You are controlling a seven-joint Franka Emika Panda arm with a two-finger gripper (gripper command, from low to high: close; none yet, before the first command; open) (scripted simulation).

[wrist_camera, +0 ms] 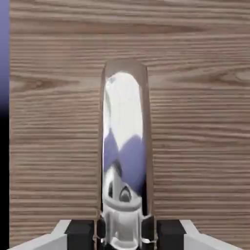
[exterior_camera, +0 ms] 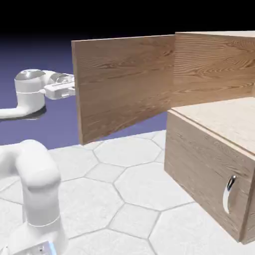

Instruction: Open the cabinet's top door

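Gripper (wrist_camera: 124,234) is clamped snug around the silver handle (wrist_camera: 124,146), fingers (wrist_camera: 80,233) pressed on both sides. That handle sits on the top door (exterior_camera: 122,84), swung wide open out to the left of the cabinet (exterior_camera: 209,164). Lower panel (exterior_camera: 204,174) is shut, near right.

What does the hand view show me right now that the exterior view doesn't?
Only the hand view shows the top door's silver handle, sitting between the gripper fingertips. Only the exterior view shows how far the top door has swung out from the cabinet, plus the lower panel's handle and the arm behind the door's edge. Both show the door's wood grain.
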